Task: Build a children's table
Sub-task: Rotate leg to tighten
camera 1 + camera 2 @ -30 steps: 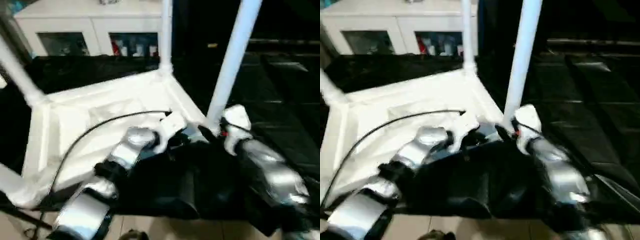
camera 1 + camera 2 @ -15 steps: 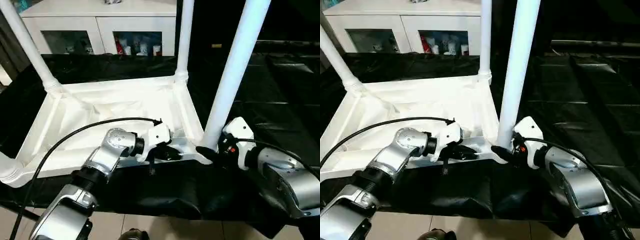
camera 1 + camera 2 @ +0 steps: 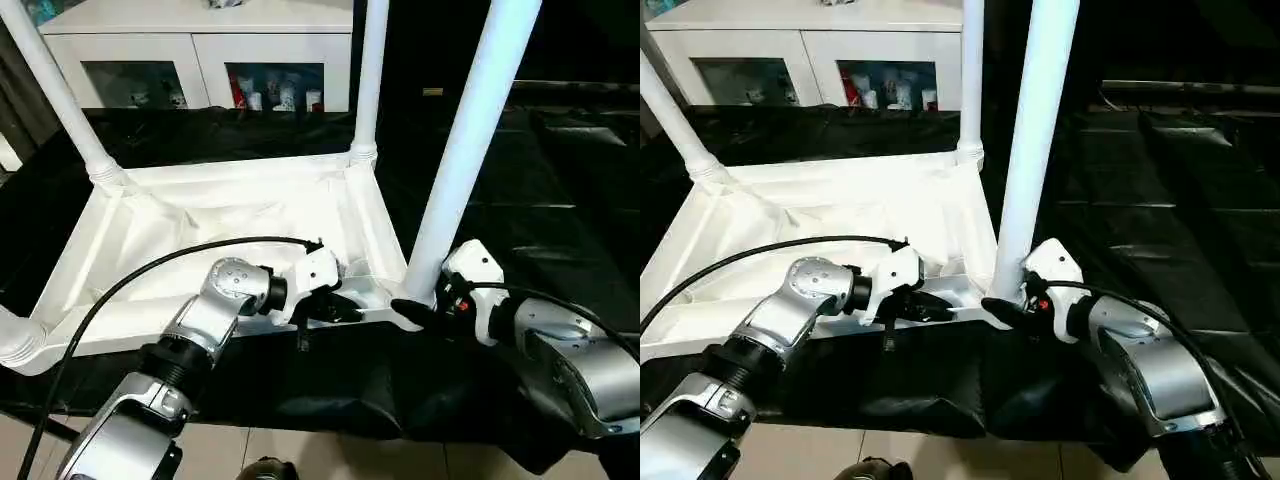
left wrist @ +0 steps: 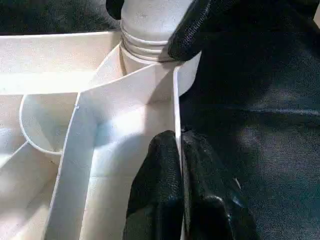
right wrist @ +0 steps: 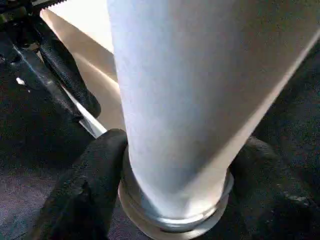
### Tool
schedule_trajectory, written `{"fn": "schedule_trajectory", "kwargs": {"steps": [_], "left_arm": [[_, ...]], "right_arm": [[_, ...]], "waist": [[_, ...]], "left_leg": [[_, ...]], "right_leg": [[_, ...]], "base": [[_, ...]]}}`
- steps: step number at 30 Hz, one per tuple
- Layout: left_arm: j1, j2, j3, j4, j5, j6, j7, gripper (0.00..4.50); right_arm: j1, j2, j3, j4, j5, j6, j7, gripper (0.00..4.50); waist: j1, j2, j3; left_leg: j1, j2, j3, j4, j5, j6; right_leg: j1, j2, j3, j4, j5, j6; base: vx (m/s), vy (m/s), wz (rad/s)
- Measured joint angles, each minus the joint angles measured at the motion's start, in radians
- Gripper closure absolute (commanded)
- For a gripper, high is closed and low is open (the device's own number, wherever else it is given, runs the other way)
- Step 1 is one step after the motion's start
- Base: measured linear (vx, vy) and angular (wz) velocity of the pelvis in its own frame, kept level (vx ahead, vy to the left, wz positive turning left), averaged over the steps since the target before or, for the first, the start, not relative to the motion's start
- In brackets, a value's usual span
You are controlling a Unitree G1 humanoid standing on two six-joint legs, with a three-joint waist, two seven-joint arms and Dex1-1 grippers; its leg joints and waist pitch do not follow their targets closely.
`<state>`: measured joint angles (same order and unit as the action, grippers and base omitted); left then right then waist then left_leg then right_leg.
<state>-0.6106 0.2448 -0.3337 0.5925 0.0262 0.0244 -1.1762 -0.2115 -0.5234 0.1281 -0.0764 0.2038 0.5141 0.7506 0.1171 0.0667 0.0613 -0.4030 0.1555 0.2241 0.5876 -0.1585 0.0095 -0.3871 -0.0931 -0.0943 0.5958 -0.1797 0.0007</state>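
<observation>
Children's table (image 3: 230, 215) lies upside down on black sheeting (image 3: 560, 190), its near rim along the sheeting's front edge; four legs stand in the corner sockets, so what seems left is tightening the near right leg (image 3: 462, 150) and turning the table over. The plastic is smooth, glossy white, ribbed beneath, the legs round tubes with threaded collars. The left gripper (image 4: 181, 165) is pinched tight on the thin rim; the right gripper (image 5: 170, 190) is spread around that leg's base, fingers (image 5: 85, 185) touching the collar. A white cabinet (image 3: 190, 50) stands beyond.
</observation>
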Motion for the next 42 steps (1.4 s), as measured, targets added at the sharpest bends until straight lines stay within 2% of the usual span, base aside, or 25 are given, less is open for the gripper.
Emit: {"fn": "schedule_trajectory", "kwargs": {"steps": [7, 11, 14, 16, 17, 20, 25, 30, 31, 32, 34, 37, 42], "left_arm": [[0.0, 0.001, 0.0, 0.0, -0.001, 0.006, 0.001, 4.5], [0.0, -0.007, 0.002, 0.002, 0.009, 0.007, 0.05, 4.5], [-0.038, -0.054, 0.009, 0.068, 0.047, 0.015, 0.184, 4.5], [-0.084, -0.118, 0.018, 0.134, 0.07, 0.051, 0.313, 4.5], [-0.095, -0.142, 0.023, 0.152, 0.071, 0.066, 0.351, 4.5], [-0.117, -0.207, 0.034, 0.186, 0.073, 0.105, 0.447, 4.5], [-0.145, -0.257, 0.044, 0.232, 0.077, 0.116, 0.516, 4.5], [-0.152, -0.267, 0.044, 0.251, 0.087, 0.096, 0.539, 4.5], [-0.151, -0.263, 0.042, 0.254, 0.089, 0.084, 0.536, 4.5], [-0.151, -0.262, 0.042, 0.254, 0.09, 0.079, 0.533, 4.5], [-0.15, -0.257, 0.042, 0.254, 0.09, 0.072, 0.525, 4.5], [-0.144, -0.244, 0.042, 0.248, 0.089, 0.058, 0.505, 4.5], [-0.139, -0.221, 0.043, 0.241, 0.085, 0.045, 0.483, 4.5]], "right_arm": [[0.0, 0.007, -0.002, 0.0, 0.003, 0.003, -0.003, 1.8], [-0.001, 0.056, -0.023, 0.021, 0.003, 0.007, -0.057, 1.81], [-0.038, 0.177, -0.067, 0.103, -0.023, 0.0, -0.229, 1.81], [-0.088, 0.298, -0.105, 0.184, -0.063, -0.016, -0.441, 1.81], [-0.104, 0.329, -0.118, 0.21, -0.072, -0.025, -0.502, 1.81], [-0.143, 0.398, -0.152, 0.279, -0.097, -0.063, -0.646, 1.81], [-0.191, 0.456, -0.161, 0.357, -0.128, -0.111, -0.744, 1.81], [-0.215, 0.471, -0.163, 0.396, -0.156, -0.135, -0.766, 1.81], [-0.214, 0.471, -0.161, 0.396, -0.16, -0.137, -0.764, 1.25], [-0.214, 0.471, -0.16, 0.396, -0.161, -0.139, -0.763, 1.11], [-0.209, 0.471, -0.155, 0.393, -0.16, -0.147, -0.752, 1.11], [-0.182, 0.436, -0.133, 0.361, -0.157, -0.144, -0.702, 0.77], [-0.172, 0.384, -0.109, 0.328, -0.155, -0.121, -0.607, 0.58]], "waist": [[-0.001, 0.0, 0.0], [-0.005, 0.0, 0.0], [-0.009, -0.002, 0.0], [-0.021, -0.002, 0.0], [-0.026, -0.002, 0.0], [-0.03, -0.003, 0.0], [-0.028, -0.003, -0.001], [-0.03, -0.002, -0.001], [-0.03, -0.003, -0.001], [-0.03, -0.003, -0.001], [-0.03, -0.003, -0.001], [-0.03, -0.002, -0.001], [-0.031, -0.002, 0.0]], "left_leg": [[0.0, 0.0, 0.0, 0.0, 0.0, 0.0], [0.0, 0.0, 0.0, 0.0, 0.0, 0.0], [0.001, 0.0, 0.0, 0.001, 0.0, 0.0], [0.001, 0.0, 0.0, 0.003, 0.0, 0.0], [0.001, 0.0, 0.0, 0.003, 0.0, 0.0], [0.001, 0.0, 0.0, 0.004, 0.0, 0.0], [0.001, 0.0, 0.0, 0.002, 0.0, 0.0], [0.001, 0.0, 0.0, 0.002, 0.0, 0.0], [0.001, 0.0, 0.0, 0.001, 0.0, 0.0], [0.001, 0.0, 0.0, 0.001, 0.0, 0.0], [0.002, 0.0, 0.0, -0.001, 0.0, 0.0], [0.002, 0.0, 0.0, -0.002, 0.0, 0.0], [0.001, 0.0, 0.0, -0.003, 0.0, 0.0]], "right_leg": [[0.0, 0.0, 0.0, 0.0, 0.0, 0.0], [0.0, 0.0, 0.0, 0.001, 0.001, -0.001], [0.0, 0.0, 0.0, 0.002, 0.002, -0.004], [0.0, 0.0, 0.0, 0.001, 0.002, -0.002], [0.0, 0.0, 0.0, 0.0, 0.001, -0.002], [0.001, 0.0, 0.0, -0.001, 0.002, -0.002], [0.001, 0.0, 0.0, -0.001, 0.003, -0.004], [0.001, 0.0, 0.0, -0.002, 0.001, 0.0], [0.001, 0.0, 0.0, -0.002, 0.001, 0.0], [0.001, 0.0, 0.0, -0.002, 0.001, 0.0], [0.0, 0.0, 0.0, -0.002, 0.001, 0.0], [0.0, 0.0, 0.0, -0.002, 0.0, 0.001], [-0.002, 0.0, 0.0, -0.001, 0.0, 0.001]], "base": [[0.0, 0.0, 0.0], [0.0, 0.0, 0.0], [0.0, 0.0, 0.0], [0.0, 0.0, 0.0], [0.0, 0.0, 0.0], [0.0, 0.0, 0.0], [0.0, 0.0, 0.0], [0.0, 0.0, 0.0], [0.0, 0.0, 0.0], [0.0, 0.0, 0.0], [0.0, 0.0, 0.0], [0.0, 0.0, 0.0], [0.0, 0.0, 0.0]]}}
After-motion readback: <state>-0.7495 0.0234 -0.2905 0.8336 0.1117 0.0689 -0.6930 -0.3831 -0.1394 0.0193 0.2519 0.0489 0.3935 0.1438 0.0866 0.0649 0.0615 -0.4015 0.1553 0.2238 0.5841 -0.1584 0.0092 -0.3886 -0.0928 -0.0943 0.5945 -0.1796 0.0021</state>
